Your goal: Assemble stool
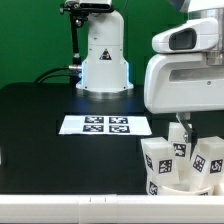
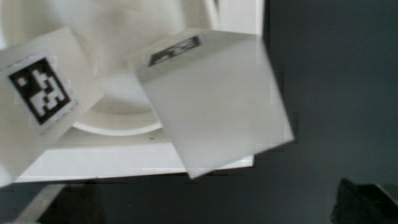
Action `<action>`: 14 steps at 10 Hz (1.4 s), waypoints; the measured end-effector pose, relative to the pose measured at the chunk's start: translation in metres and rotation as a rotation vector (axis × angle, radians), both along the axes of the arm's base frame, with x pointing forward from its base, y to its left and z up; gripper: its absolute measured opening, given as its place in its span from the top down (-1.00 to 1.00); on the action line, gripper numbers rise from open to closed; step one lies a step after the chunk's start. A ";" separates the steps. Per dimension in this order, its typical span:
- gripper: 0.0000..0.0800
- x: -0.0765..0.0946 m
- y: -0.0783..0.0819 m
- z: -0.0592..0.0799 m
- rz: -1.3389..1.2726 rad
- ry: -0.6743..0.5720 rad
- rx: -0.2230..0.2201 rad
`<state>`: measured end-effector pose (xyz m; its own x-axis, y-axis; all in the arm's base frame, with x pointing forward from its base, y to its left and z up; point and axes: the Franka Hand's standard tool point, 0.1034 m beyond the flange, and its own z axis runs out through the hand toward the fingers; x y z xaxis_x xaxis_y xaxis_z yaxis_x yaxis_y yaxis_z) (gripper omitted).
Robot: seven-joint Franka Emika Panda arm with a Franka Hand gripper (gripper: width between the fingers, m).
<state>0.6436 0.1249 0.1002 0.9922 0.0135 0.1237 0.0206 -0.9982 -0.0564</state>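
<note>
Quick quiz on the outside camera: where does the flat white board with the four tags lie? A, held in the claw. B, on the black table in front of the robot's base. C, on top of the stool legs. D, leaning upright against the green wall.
B: the marker board lies flat on the black table, just in front of the white robot base, apart from the stool legs.

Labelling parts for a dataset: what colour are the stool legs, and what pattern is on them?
White stool legs with black-and-white square marker tags; clearest in the exterior view.

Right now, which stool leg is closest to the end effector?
The right leg, close to the end effector; in the exterior view, the left leg and middle leg stand off to the left.
</note>
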 end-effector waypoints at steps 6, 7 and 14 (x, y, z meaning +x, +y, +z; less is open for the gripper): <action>-0.62 -0.011 0.005 0.002 0.574 0.037 -0.085; -0.62 -0.012 0.001 0.000 0.603 0.044 -0.095; -0.62 -0.023 0.016 -0.020 1.342 0.154 -0.257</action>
